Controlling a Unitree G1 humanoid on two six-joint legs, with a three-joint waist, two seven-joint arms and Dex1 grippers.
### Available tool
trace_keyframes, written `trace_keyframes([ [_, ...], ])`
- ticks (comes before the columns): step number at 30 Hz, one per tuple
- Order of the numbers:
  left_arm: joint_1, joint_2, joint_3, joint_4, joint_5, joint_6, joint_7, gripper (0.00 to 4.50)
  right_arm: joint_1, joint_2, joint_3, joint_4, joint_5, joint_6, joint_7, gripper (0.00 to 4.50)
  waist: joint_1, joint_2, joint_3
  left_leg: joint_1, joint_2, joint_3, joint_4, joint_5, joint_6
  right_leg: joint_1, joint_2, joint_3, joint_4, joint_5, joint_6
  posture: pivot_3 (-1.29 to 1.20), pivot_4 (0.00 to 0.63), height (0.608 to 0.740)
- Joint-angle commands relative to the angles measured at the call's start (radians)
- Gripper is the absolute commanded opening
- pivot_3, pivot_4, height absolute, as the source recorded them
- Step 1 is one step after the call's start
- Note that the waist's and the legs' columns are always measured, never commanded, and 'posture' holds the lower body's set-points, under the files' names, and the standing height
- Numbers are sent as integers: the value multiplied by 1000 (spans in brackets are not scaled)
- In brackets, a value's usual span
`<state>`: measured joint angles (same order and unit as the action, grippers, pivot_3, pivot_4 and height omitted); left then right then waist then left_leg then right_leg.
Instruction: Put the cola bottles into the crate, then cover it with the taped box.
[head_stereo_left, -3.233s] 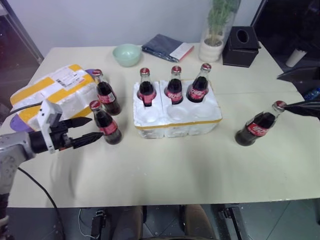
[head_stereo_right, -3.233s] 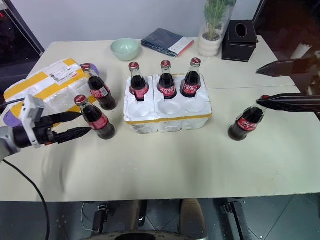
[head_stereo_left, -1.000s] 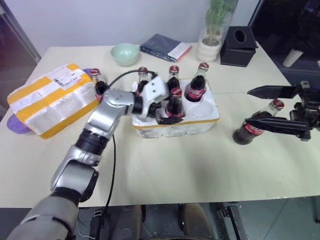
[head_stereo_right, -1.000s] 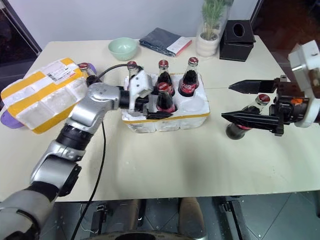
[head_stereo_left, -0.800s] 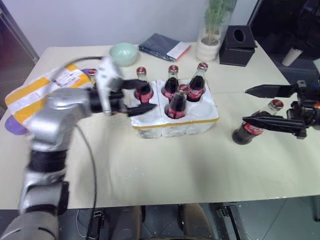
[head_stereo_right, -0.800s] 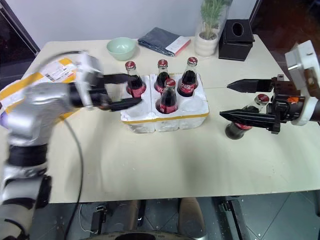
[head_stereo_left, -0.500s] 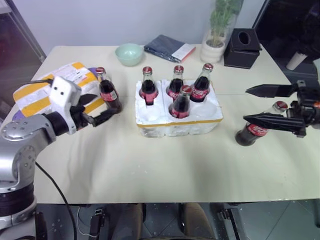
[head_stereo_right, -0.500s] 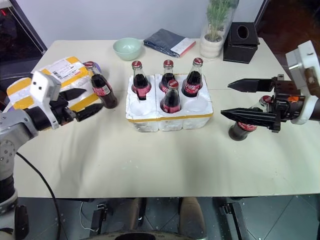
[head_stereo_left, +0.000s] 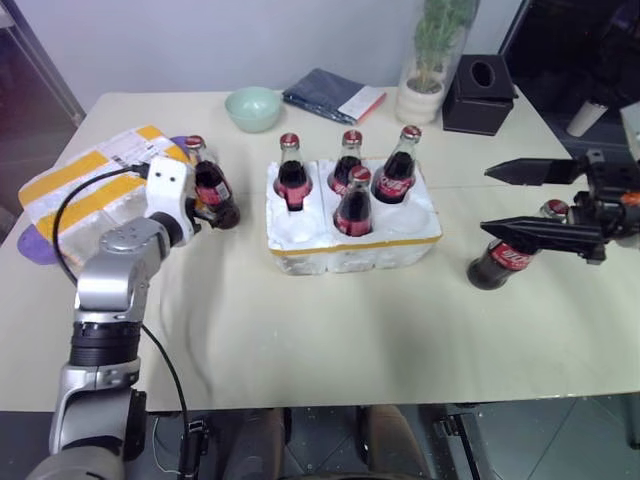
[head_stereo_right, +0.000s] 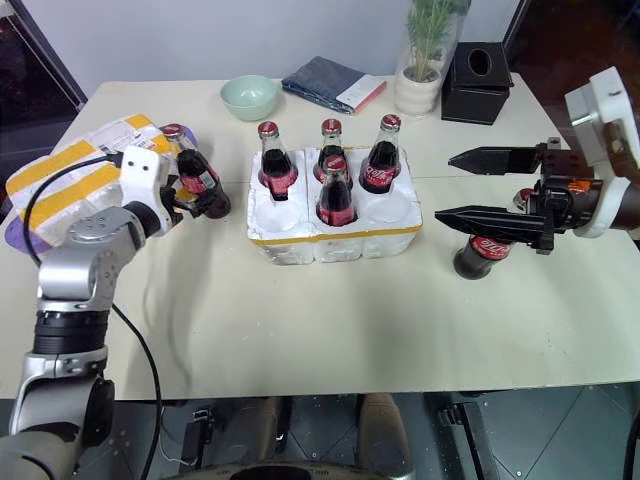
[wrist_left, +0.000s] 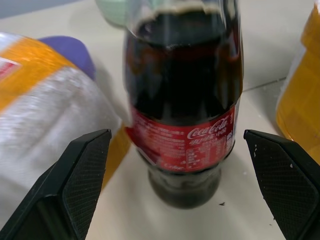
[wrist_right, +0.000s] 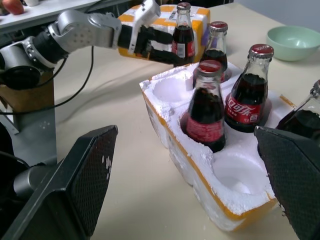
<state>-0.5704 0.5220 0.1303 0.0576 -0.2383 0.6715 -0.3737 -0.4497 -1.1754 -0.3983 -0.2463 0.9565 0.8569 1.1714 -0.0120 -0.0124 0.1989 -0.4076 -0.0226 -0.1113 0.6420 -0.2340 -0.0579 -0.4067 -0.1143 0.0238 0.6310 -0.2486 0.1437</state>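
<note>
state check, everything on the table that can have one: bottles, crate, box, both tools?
crate: uncovered, four bottles in wells, two front wells empty
bottle in front middle well: upright, seated straight
bottle by the taped box: upright on table, capped
left tool: open, fingers either side of that bottle
bottle on the right: on table, upright, capped
right tool: open, by that bottle
taped box: on table, off the crate
</note>
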Motion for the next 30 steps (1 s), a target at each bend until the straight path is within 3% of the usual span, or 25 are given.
trace_keyframes([
  [1, -50, 13, 3, 48, 28, -74, -8, 4442, -19, 0, -31, -11, 20, 2, -8, 4500, 0, 0, 0, 0, 0, 0, 0, 0, 0, 0, 0, 0, 0, 0, 0, 0, 150, 740],
  [10, -162, -28, -48, 251, 66, -197, -58, 4442, -28, 11, -27, -15, 18, 6, -20, 4500, 1, 0, 0, -1, 0, 0, 1, 0, 0, 0, 0, 0, 0, 0, 1, 0, 150, 740],
  [13, -179, -25, -33, 289, 60, -213, -68, 3592, -31, 11, -32, -20, 25, 11, -29, 4500, -1, 0, 0, -1, 0, 0, 1, 0, 0, 0, 0, 0, 0, 1, 1, 0, 150, 740],
  [15, -184, -22, -28, 290, 57, -212, -70, 2769, -30, 9, -37, -21, 28, 14, -32, 4500, -1, 0, 0, -1, 0, 0, 1, 0, 0, 0, 0, 0, 0, 1, 1, 0, 150, 740],
  [19, -187, -1, 0, 254, 28, -172, -92, 2829, -24, 4, -43, -23, 29, 14, -34, 4500, -1, 0, 0, -1, 0, 0, 1, 0, 0, 0, 0, 0, 0, 1, 1, 0, 150, 740],
  [22, -216, 41, 83, 208, -80, -78, -157, 2829, -19, 0, -48, -24, 27, 15, -34, 4500, -5, 0, 0, -1, 0, 0, 1, 0, 0, -1, 0, 0, 0, 1, 1, 0, 150, 740],
  [27, -259, 188, 148, 87, -334, 102, -474, 2829, -12, 0, -52, -27, 25, 17, -33, 4500, -5, -2, 2, -4, 0, 0, 1, 0, 0, -4, 0, 0, 1, 1, 1, 0, 150, 740],
  [30, -291, 248, 109, 89, -352, 68, -608, 2829, -2, 4, -54, -30, 18, 12, -34, 4500, 5, -3, 2, -5, 0, 0, 1, 0, 0, -3, 0, 0, 0, 1, 1, 0, 150, 740],
])
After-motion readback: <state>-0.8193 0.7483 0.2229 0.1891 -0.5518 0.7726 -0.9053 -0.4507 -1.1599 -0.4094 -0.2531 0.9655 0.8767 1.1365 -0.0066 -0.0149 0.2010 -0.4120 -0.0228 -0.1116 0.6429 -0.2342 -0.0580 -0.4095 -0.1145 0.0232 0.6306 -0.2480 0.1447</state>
